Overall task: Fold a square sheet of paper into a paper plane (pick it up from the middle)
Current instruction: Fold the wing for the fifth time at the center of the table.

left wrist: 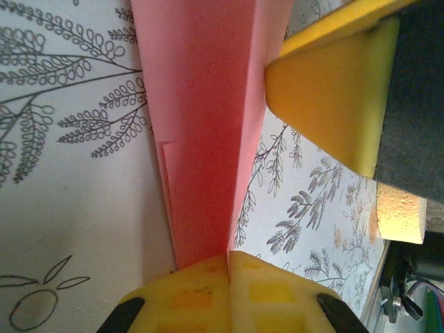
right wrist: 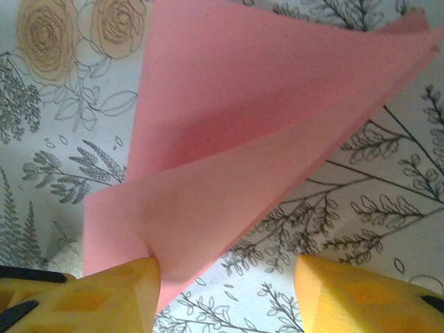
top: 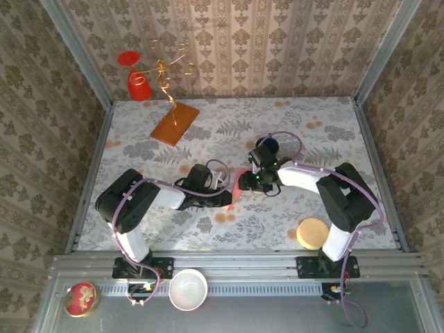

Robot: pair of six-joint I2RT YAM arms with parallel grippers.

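The sheet of paper (top: 238, 186) is pink-red and folded to a pointed, creased shape, held close over the flowered table (top: 312, 132) at its narrow end. My left gripper (top: 227, 197) is shut on the paper's narrow end; in the left wrist view the paper (left wrist: 205, 139) runs up from the closed yellow jaws of the left gripper (left wrist: 229, 260). My right gripper (top: 248, 183) stands open beside it. In the right wrist view the paper (right wrist: 263, 118) rests against the left finger (right wrist: 118, 291) of the right gripper (right wrist: 229, 291), while the other finger (right wrist: 354, 291) stands apart over the table.
An orange-brown board (top: 175, 123) lies at the back left, near a red cup (top: 137, 83) and a gold wire figure (top: 165, 69). A tan round disc (top: 312, 233) sits by the right arm's base. A white bowl (top: 188, 288) and a round tin with a red lid (top: 81, 298) sit off the table's front.
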